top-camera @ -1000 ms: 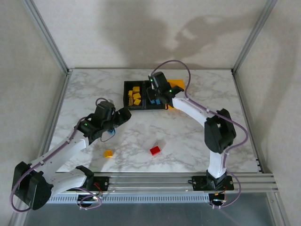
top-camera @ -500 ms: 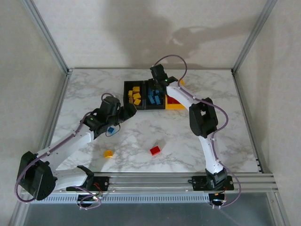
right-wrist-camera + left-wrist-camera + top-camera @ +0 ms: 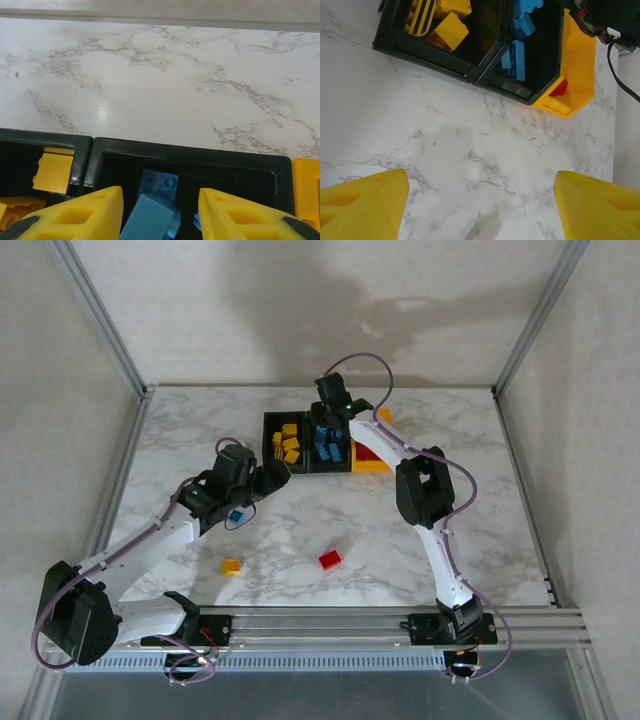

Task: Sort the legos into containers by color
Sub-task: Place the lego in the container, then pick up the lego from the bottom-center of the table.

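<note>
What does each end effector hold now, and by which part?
Nothing. The left end effector and the right end effector are both open and empty.

Left wrist view. The left pincer (image 3: 480,212) is spread wide: its two yellow fingers (image 3: 365,205) sit in the bottom corners, with nothing but bare white marble desk (image 3: 470,150) between them.

Three joined containers lie across the top of the frame, well apart from the fingers:
- Left black bin (image 3: 420,52): holds yellow legos (image 3: 451,30), several piled up.
- Middle black bin (image 3: 502,86): holds blue legos (image 3: 517,60).
- Yellow-orange bin (image 3: 580,70): a piece of a red lego (image 3: 560,89) shows at its near corner.

In the top right corner, black housing (image 3: 607,17) hangs over the yellow-orange bin. A black cable (image 3: 620,80) runs down from it over the desk.
</note>
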`<control>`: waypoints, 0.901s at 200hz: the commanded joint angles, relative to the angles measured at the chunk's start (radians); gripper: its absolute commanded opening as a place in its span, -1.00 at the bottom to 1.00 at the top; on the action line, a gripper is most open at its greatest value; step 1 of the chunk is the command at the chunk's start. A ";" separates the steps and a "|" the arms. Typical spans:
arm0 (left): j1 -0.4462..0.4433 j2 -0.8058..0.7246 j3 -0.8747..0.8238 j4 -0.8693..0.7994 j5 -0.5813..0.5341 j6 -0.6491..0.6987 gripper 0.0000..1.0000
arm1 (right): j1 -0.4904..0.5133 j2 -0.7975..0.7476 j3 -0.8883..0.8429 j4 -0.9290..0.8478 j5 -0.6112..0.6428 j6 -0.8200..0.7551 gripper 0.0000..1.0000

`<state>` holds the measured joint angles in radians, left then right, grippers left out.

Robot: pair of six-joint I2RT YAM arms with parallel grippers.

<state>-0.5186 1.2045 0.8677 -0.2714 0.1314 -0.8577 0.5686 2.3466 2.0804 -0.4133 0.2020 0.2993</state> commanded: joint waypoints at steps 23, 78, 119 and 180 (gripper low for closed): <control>-0.010 -0.035 -0.017 -0.020 -0.035 0.000 0.53 | 0.041 -0.238 -0.166 0.038 0.058 -0.032 -0.02; -0.011 -0.070 -0.053 -0.038 -0.037 -0.001 0.53 | 0.108 -0.635 -0.603 0.052 0.028 0.011 0.27; -0.012 -0.114 -0.077 -0.069 0.016 0.030 0.54 | 0.236 -0.815 -0.890 -0.017 -0.049 0.072 0.46; -0.014 -0.236 -0.157 -0.165 0.054 0.024 0.55 | 0.418 -0.876 -1.075 -0.084 -0.032 0.233 0.58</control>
<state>-0.5232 1.0191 0.7513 -0.3717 0.1413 -0.8383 0.9375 1.5089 1.0439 -0.4648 0.1562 0.4355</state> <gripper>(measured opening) 0.774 0.779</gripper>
